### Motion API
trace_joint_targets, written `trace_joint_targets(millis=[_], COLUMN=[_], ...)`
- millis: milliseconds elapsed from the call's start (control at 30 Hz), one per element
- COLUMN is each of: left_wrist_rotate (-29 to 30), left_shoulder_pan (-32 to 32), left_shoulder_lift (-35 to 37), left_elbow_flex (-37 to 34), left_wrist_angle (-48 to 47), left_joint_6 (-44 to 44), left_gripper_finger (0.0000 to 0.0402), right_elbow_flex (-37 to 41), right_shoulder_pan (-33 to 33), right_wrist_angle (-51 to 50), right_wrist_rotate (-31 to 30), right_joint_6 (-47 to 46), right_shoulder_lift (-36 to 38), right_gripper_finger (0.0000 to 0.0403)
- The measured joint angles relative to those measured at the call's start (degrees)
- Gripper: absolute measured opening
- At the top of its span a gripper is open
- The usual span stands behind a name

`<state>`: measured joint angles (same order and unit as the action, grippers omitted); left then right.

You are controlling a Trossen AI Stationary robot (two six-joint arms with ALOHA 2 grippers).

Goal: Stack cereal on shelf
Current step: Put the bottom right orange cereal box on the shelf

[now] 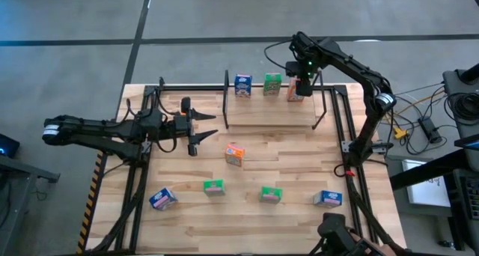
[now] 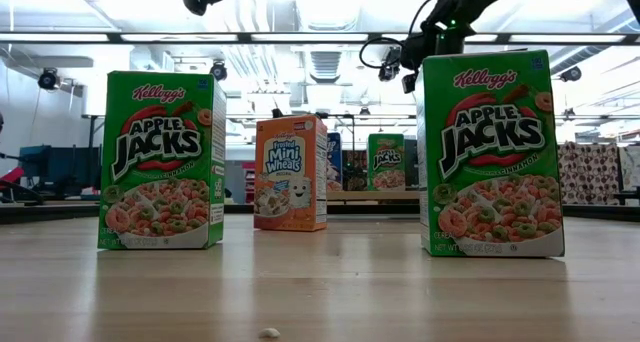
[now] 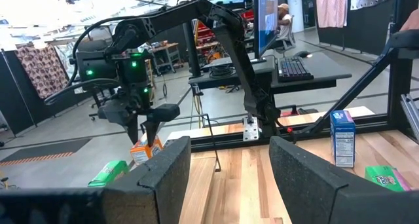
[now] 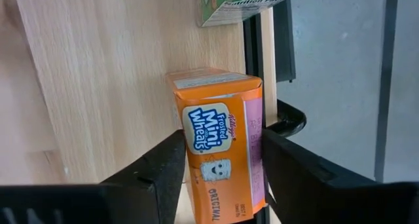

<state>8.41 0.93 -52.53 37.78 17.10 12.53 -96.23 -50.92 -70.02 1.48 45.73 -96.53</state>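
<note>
Light wood forms the shelf [image 1: 269, 114] at the upper centre of the high view, where a blue box [image 1: 242, 84], a green box [image 1: 272, 84] and an orange box [image 1: 296, 90] are lined up. The orange box is gripped between the fingers of the right gripper [image 1: 299, 82]. At the left of the frame, the left gripper [image 1: 200, 129] is held open above the table [image 1: 299, 174]. Five more boxes are scattered across the lower table: an orange one [image 1: 235, 155], two green [image 1: 214, 186] [image 1: 270, 195] and two blue [image 1: 162, 199] [image 1: 328, 199].
</note>
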Motion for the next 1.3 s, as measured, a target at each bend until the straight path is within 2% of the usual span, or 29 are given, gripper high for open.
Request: trace_joint_targets(millis=[467,1300], left_wrist_rotate=[0.0,0.0], left_shoulder_pan=[0.0,0.0], left_shoulder_lift=[0.0,0.0], left_elbow_flex=[0.0,0.0], left_wrist_angle=[0.0,0.0], left_joint_6=[0.0,-0.6], left_gripper_finger=[0.0191,0.0191], right_elbow_flex=[0.0,0.0], right_shoulder_pan=[0.0,0.0], right_wrist_angle=[-0.1,0.1], right_wrist_rotate=[0.0,0.0], right_joint_6=[-0.9,-1.5], right_shoulder_lift=[0.0,0.0], right_gripper_finger=[0.0149,0.015])
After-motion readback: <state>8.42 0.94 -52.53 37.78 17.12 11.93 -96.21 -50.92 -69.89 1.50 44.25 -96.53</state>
